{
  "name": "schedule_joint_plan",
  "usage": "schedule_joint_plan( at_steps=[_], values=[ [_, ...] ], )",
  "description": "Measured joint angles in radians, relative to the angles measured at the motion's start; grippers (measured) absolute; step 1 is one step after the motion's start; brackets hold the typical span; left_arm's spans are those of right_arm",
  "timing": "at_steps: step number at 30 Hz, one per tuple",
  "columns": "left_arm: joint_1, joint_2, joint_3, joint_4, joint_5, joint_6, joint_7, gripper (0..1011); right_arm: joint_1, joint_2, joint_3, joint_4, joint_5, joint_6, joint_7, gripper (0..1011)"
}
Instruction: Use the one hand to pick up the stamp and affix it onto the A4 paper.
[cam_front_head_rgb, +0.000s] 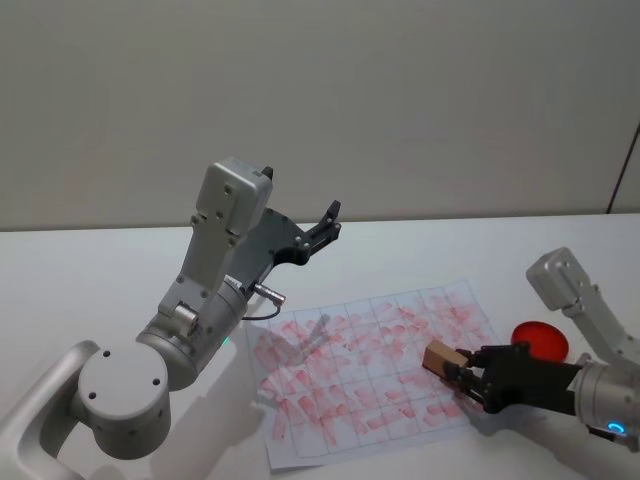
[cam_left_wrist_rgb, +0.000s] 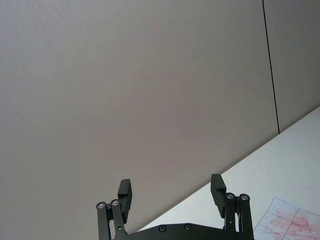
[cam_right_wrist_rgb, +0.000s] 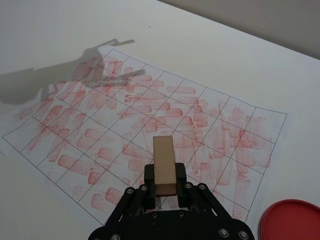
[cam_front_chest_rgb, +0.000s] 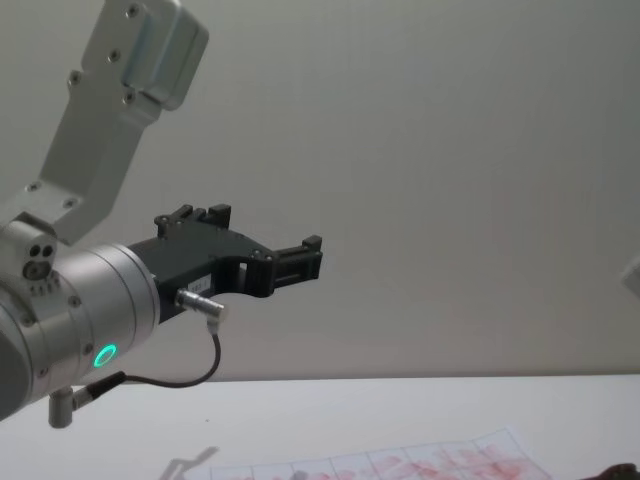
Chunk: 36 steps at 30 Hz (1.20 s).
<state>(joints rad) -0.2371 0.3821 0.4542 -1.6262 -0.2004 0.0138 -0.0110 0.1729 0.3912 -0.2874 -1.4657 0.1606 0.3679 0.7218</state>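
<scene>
A white table (cam_front_head_rgb: 90, 270) stands before a plain grey wall, seen from the robot's head. The A4 paper (cam_front_head_rgb: 345, 385) lies flat on the table in front of the robot and a little to its right. It is a white sheet with a thin-lined grid, and most of its cells are crowded with smudgy red-pink stamp marks.

The right arm reaches in low from the lower right, its forearm close above the table. The black right gripper (cam_front_head_rgb: 463, 372) points left, towards the sheet. Its two fingers are closed on the stamp (cam_front_head_rgb: 439, 357), a small light-brown wooden block, pinching it by its sides at one end. In the right wrist view the rest of the block sticks out forward past the fingertips, with plain tan faces. The stamp is over the paper's right-hand part, about midway between its near and far edges. The views do not show whether its far end touches the sheet.

A round red ink pad (cam_front_head_rgb: 541, 341) sits on the table just off the paper's right edge, beside the right gripper.

The left arm is lifted well above the table. Its grey forearm rises from the lower left, the wrist bends forward, and the black left gripper (cam_front_head_rgb: 328, 224) points away from the robot towards the wall, tilted slightly upward. Its fingers (cam_left_wrist_rgb: 125, 192) stand wide apart and hold nothing. This arm's shadow falls across the paper's left part.
</scene>
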Motion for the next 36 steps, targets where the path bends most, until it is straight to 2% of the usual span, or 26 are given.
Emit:
schedule_joint_plan(
  at_steps=[5, 19, 25, 28, 30, 36],
  values=[
    [0.000, 0.000, 0.000, 0.000, 0.000, 0.000, 0.000, 1001, 0.007, -0.003, -0.006, 0.010, -0.007, -0.014, 0.002, 216],
    [0.000, 0.000, 0.000, 0.000, 0.000, 0.000, 0.000, 1001, 0.011, 0.001, -0.012, -0.001, -0.031, -0.120, -0.034, 216],
    [0.000, 0.000, 0.000, 0.000, 0.000, 0.000, 0.000, 1001, -0.002, 0.014, -0.003, -0.034, -0.029, -0.180, -0.074, 216],
    [0.000, 0.000, 0.000, 0.000, 0.000, 0.000, 0.000, 1001, -0.019, 0.027, 0.005, -0.065, -0.016, -0.214, -0.116, 214],
    [0.000, 0.000, 0.000, 0.000, 0.000, 0.000, 0.000, 1001, -0.023, 0.030, 0.007, -0.070, -0.014, -0.219, -0.124, 216],
    [0.000, 0.000, 0.000, 0.000, 0.000, 0.000, 0.000, 1001, -0.071, 0.061, 0.026, -0.126, 0.022, -0.246, -0.211, 216]
  ],
)
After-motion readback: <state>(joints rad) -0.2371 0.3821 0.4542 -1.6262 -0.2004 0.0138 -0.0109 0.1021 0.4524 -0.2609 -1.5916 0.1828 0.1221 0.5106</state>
